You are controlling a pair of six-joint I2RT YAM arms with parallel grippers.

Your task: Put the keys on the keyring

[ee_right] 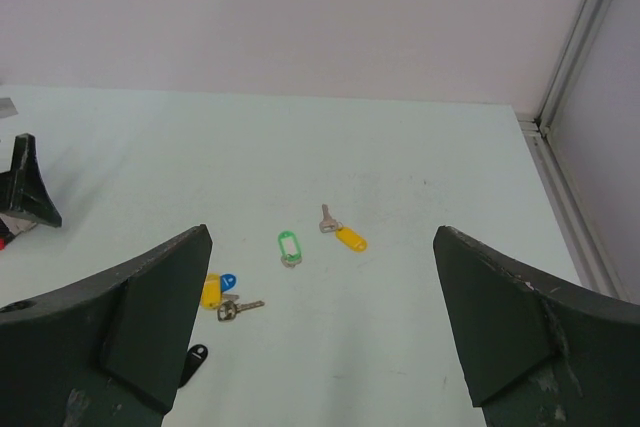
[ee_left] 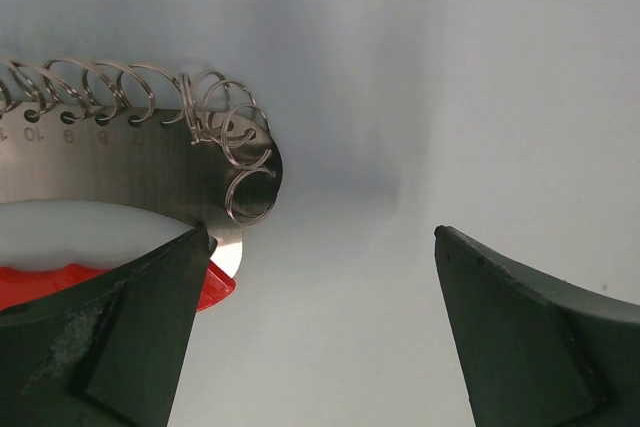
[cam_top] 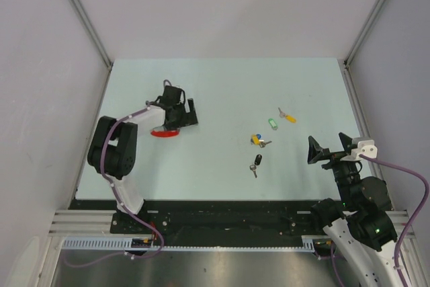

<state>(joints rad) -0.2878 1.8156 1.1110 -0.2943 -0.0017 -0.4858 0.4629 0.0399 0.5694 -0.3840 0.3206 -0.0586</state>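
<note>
- Five keys (cam_top: pixel 256 139) are lying loose on the pale matte table (cam_top: pixel 222 78), right of centre, two of them overlapping.
- The black-headed key (cam_top: pixel 256 162) is lying nearest, with a dark teardrop plastic head and a short metal blade pointing near.
- The blue and yellow keys are lying just beyond it, with glossy plastic heads and a bare metal blade beside them.
- The green-headed key (ee_right: pixel 289 247) is showing a rounded oblong frame with a pale centre. The other yellow-headed key (ee_right: pixel 348 238), an oval, is lying to its right and farthest out.
- One keyring (ee_left: pixel 200 162) is lying well left of the keys, under the left arm. It is a flat brushed-steel plate with stamped numbers and a rounded end.
- Thin round wire loops (ee_left: pixel 235 137) are running along the plate's edge. Their count is unclear, because the row is running off the frame.
- The keyring's red curved handle is running along the plate's near side.
- The left gripper (ee_left: pixel 325 237) is hovering low over the keyring with its jaws spread wide, gripping nothing. One finger is overlapping the handle in the wrist view; I cannot tell if they are touching.
- The right gripper (cam_top: pixel 328 140) is hanging at the near right, splayed fully apart and empty, well clear of the keys.
</note>
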